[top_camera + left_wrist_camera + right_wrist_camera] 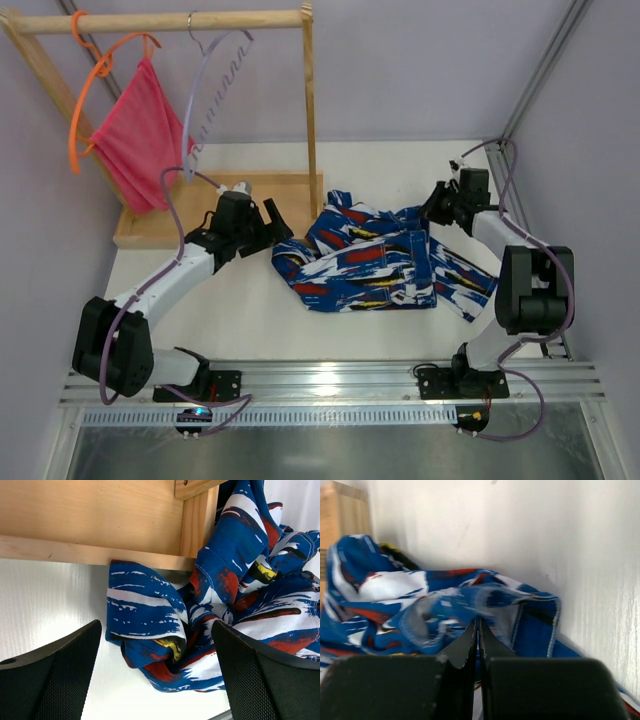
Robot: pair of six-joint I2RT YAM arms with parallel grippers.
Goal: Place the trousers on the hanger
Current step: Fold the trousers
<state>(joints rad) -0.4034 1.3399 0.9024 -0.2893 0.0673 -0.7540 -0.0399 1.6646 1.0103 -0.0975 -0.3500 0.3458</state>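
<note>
Right wrist view: right gripper pinches shut on a fold of the soft, floppy trousers, heaped mid-worktop by the wooden rack base (waistband looks the surest hold), left gripper gaping apart.

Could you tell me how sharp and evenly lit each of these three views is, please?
Top external: sharp and evenly lit, with glare on the metal rail. Left wrist: trousers crisp, tabletop shiny with streaked reflections. Right wrist: their cloth by the right pincer is smeared and soft, the white surface behind washed bright.
</note>
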